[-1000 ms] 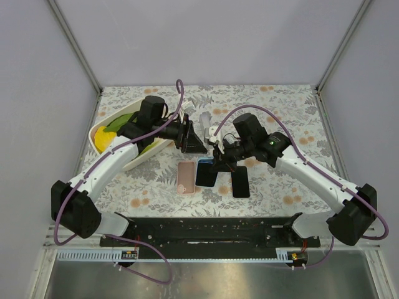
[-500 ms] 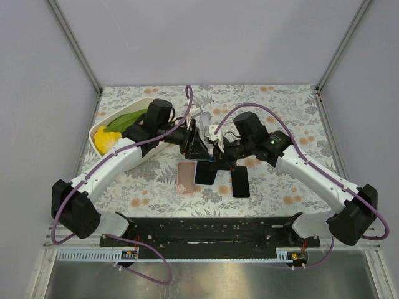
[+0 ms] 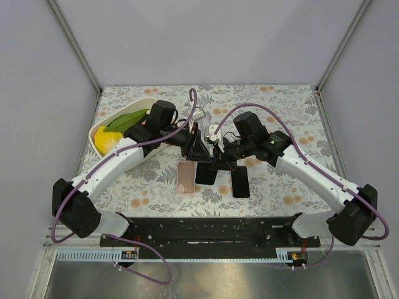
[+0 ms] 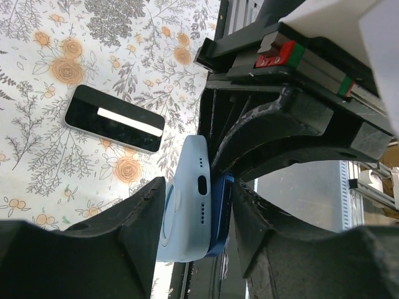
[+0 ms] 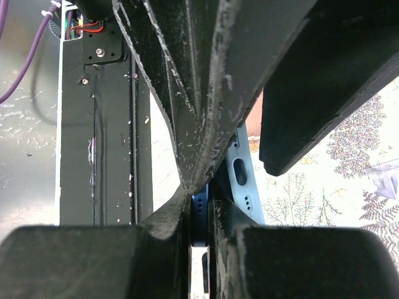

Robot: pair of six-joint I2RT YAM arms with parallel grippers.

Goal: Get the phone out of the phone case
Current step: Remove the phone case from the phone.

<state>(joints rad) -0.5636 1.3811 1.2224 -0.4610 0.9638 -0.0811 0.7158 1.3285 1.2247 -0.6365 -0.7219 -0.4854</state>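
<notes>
My left pincer (image 4: 198, 187) was closed across the pale blue case (image 4: 184, 205) and the darker blue phone (image 4: 222, 208). One finger (image 4: 106, 243) pressed the case's back and the other (image 4: 293, 261) sat against the phone's side. Seen end-on from that wrist, the case showed its port slot and small holes. The phone lay flat against the case's open face, touching it. I could not tell whether it was fully seated there or partly eased out.

My right pincer (image 5: 199, 205) came in from the opposite side, and its fingers were drawn almost together. Only a thin strip of dark blue showed between them, so it was clamped on the phone's edge. The case's pale rim (its slot plain to see) sat just beside one finger in that wrist view.

From above, the two pincers met over the middle of the flowered tabletop (image 3: 280, 106), and the cased phone was under them. It sat between a pink phone (image 3: 186, 177) on its left and a black phone (image 3: 240, 182) on its right, each lying flat just beside it. I could not tell whether the case rested on the tabletop or hung a little above it. A white bowl (image 3: 123, 113) stood well apart at the far left, partly under my left arm.
</notes>
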